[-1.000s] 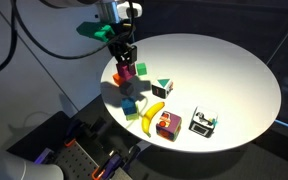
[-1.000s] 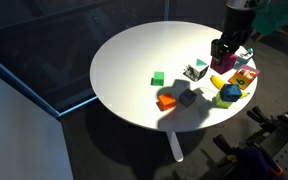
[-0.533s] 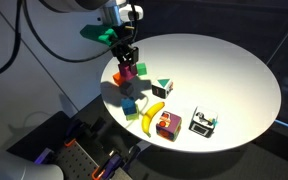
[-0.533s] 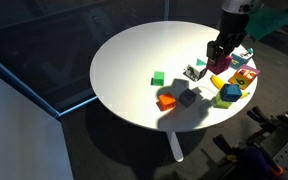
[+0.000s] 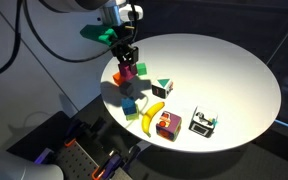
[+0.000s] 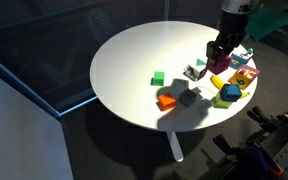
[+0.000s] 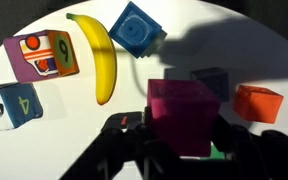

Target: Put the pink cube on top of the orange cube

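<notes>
My gripper (image 7: pixel 185 140) is shut on the pink cube (image 7: pixel 183 108) and holds it well above the white round table (image 5: pixel 224 70). In both exterior views the gripper (image 5: pixel 126 60) (image 6: pixel 217 55) hangs over the cluster of toys with the pink cube (image 5: pixel 127 72) (image 6: pixel 216 64) between its fingers. The orange cube (image 7: pixel 258 103) lies on the table to the right of the held cube in the wrist view, apart from it. It also shows in both exterior views (image 5: pixel 141 69) (image 6: pixel 167 101).
A blue cube (image 7: pixel 137 30), a banana (image 7: pixel 102 55), a magenta-and-yellow patterned box (image 7: pixel 42 55) and a white box (image 7: pixel 6 105) lie nearby. A dark cube (image 6: pixel 187 97) and a green cube (image 6: pixel 158 78) sit by the orange one. The table edge (image 5: pixel 109 95) is close.
The gripper with the pink cube has hardly moved. The objects on the table have not moved.
</notes>
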`<action>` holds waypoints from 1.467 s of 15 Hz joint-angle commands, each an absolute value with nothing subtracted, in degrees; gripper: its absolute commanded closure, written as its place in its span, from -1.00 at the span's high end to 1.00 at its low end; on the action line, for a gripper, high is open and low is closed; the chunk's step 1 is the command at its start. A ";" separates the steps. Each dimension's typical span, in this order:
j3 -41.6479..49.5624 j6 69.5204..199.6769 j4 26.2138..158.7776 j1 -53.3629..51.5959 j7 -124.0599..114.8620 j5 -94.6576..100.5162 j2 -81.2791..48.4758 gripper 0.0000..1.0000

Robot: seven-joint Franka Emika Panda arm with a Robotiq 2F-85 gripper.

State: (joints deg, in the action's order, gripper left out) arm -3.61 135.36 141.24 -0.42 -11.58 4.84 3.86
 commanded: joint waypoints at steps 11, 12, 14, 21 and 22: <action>-5.95 143.12 140.78 -5.75 -11.54 4.11 -1.26 -0.43; -6.21 143.24 140.53 -6.17 -11.68 3.77 -1.83 -0.43; -6.64 143.50 139.92 -6.97 -13.72 4.20 -3.15 -0.43; -7.23 143.41 138.08 -9.73 -23.07 3.95 -7.19 -0.43; -7.28 143.70 137.72 -10.10 -24.05 3.95 -7.75 -0.43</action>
